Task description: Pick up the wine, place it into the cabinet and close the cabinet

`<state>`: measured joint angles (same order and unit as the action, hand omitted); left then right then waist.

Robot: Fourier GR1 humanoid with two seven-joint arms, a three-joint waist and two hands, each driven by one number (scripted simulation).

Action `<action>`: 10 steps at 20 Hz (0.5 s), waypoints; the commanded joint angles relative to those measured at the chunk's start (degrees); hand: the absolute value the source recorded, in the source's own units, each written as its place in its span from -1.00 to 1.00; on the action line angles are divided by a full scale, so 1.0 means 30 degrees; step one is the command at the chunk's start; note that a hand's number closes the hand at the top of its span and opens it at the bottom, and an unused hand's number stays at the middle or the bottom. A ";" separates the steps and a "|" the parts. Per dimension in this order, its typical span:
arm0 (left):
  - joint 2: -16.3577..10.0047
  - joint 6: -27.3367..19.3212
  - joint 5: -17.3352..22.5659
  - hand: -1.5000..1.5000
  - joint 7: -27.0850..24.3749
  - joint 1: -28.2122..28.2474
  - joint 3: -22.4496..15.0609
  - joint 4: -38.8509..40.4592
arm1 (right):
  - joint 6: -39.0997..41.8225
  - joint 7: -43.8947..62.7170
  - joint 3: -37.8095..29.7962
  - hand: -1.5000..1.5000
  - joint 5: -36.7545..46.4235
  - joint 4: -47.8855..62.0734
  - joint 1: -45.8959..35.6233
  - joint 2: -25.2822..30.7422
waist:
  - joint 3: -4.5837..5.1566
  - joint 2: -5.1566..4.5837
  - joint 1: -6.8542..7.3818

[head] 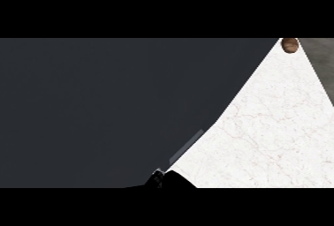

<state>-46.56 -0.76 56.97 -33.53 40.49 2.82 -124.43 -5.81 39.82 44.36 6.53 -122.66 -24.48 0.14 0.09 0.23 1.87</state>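
A big dark cabinet door (pixel 98 110) fills the left side of the view. It hides nearly everything behind it. The wine does not show anywhere, so I cannot tell if it is inside the cabinet.

A thin grey handle (pixel 186 148) sits on the door's edge. Just below it, at the near edge, a bit of a black hand (pixel 160 178) peeks in. So little shows that I cannot tell which hand it is, or if its fingers are curled or straight.

The white surface (pixel 274 132) lies to the right. A small brown thing (pixel 290 44) sits at its far end.

What could go wrong? If the bottle sticks out of the cabinet, the door may bump it and knock it over. The hand could also slide off the door's thin edge. Then the door might be left partly open.
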 commanded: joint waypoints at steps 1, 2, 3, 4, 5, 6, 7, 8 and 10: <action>0.0305 0.1527 0.0391 -1.00 0.0336 0.0959 0.1134 -0.0091 | -0.2195 0.0573 -0.0742 1.00 -0.0570 0.2584 -0.3835 -0.0046 | -0.0004 -0.0020 0.0071; 0.0223 0.0807 0.0430 -1.00 0.0481 -0.0189 0.1026 0.0206 | -0.2415 0.0255 -0.2072 1.00 -0.1681 0.4065 -0.5539 -0.0046 | 0.0007 -0.0122 0.0148; -0.0006 0.2052 0.0944 -1.00 0.0806 0.0903 0.2043 0.0003 | -0.2663 0.0261 -0.1579 1.00 -0.0978 0.4187 -0.5410 -0.0046 | -0.0009 -0.0033 0.0103; 0.0649 0.3180 -0.0007 -1.00 -0.0113 0.1553 0.1461 0.0915 | -0.3061 0.0087 -0.2023 1.00 -0.0783 0.4830 -0.5978 -0.0047 | 0.0006 -0.0015 0.0211; 0.0137 0.1468 0.1047 -1.00 0.1385 0.0165 0.1881 -0.0047 | -0.2389 -0.0601 -0.3060 1.00 -0.1625 0.5823 -0.6772 -0.0047 | -0.0020 -0.0117 -0.0056; 0.0296 0.2077 0.0881 -1.00 0.1060 0.0260 0.2077 0.0731 | -0.2345 -0.0604 -0.4111 1.00 -0.2286 0.6763 -0.7677 -0.0047 | -0.0010 -0.0133 0.0045; 0.0272 0.2193 0.1133 -1.00 0.1314 0.0412 0.2718 0.0104 | -0.2936 -0.1230 -0.3649 1.00 -0.2312 0.7547 -0.8007 -0.0047 | -0.0019 -0.0102 0.0072; 0.0237 0.1057 0.1286 -1.00 0.2151 0.0085 0.2262 -0.0799 | -0.2721 -0.0952 -0.4110 1.00 -0.2765 0.8369 -0.9137 -0.0047 | -0.0025 -0.0129 0.0014; 0.0076 0.2345 0.2231 -1.00 0.2629 -0.0107 0.3361 0.0414 | -0.1895 -0.2206 -0.4819 1.00 -0.2477 0.9732 -0.8655 -0.0048 | -0.0024 -0.0137 -0.0121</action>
<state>-45.99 4.97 60.92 -28.69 41.40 10.09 -123.92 -12.46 36.35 34.23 0.72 -101.50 -45.86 0.00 0.05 -0.04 1.85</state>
